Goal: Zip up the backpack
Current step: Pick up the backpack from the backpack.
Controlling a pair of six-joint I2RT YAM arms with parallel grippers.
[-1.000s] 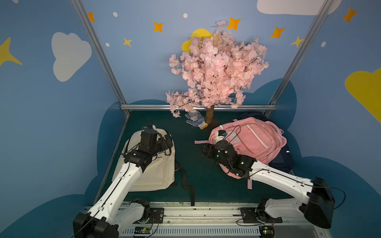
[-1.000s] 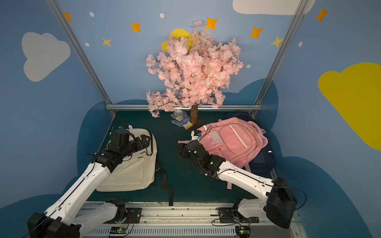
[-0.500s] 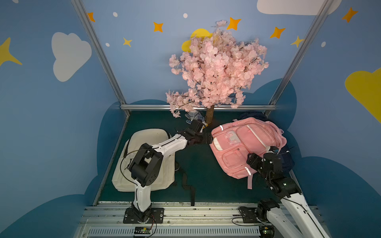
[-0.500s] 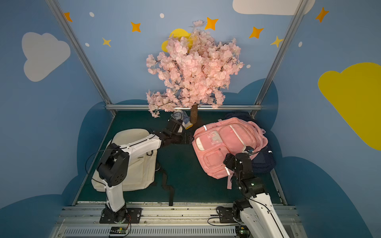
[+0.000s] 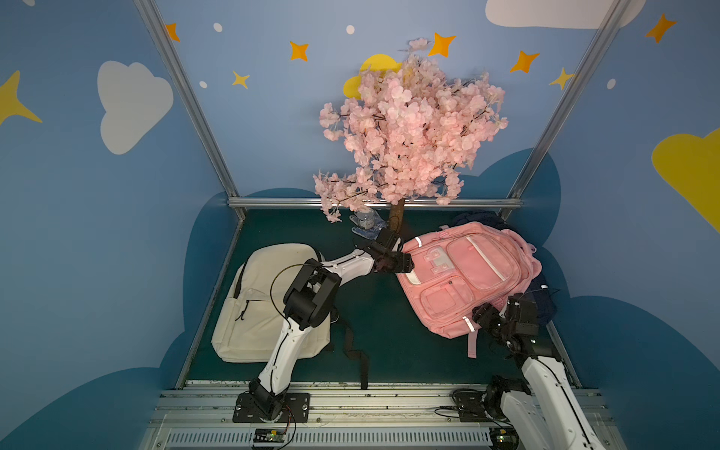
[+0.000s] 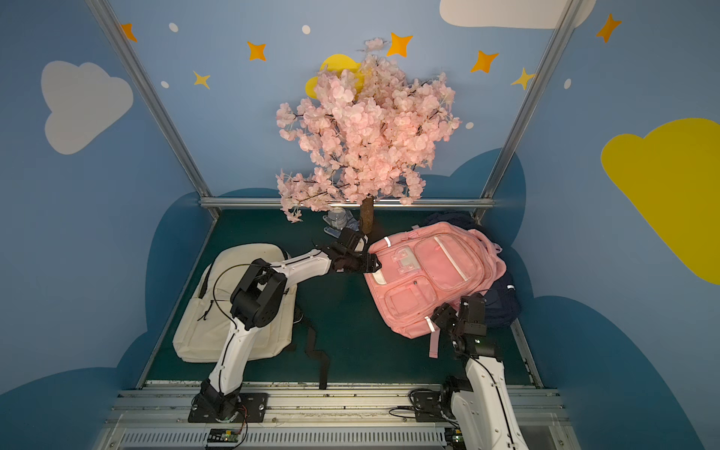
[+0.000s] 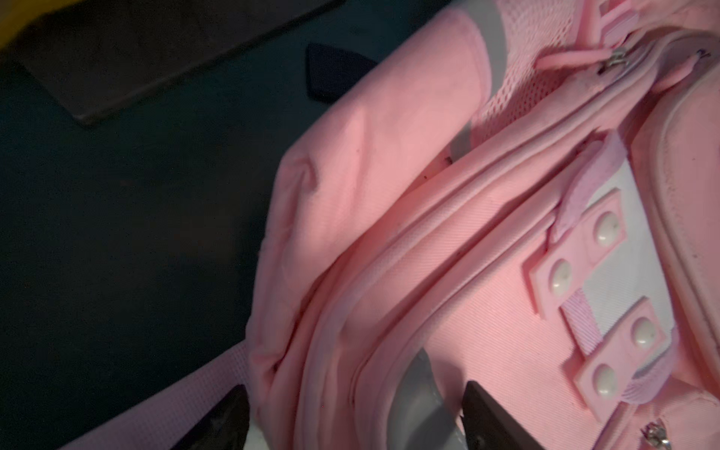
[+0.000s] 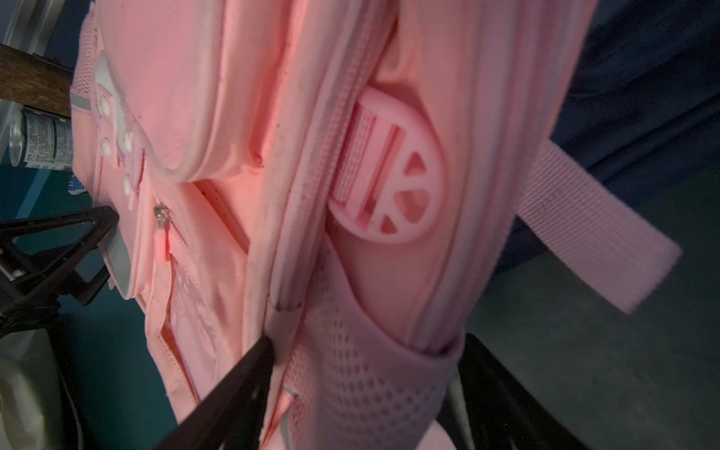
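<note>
Pink backpack (image 5: 467, 269) lies on the right of the mat (image 5: 382, 304). My left claw (image 5: 407, 265) straddles one corner and my right claw (image 5: 480, 313) the mesh-pocket corner, probably to lift it off the mat. Neither has bitten yet.
</note>
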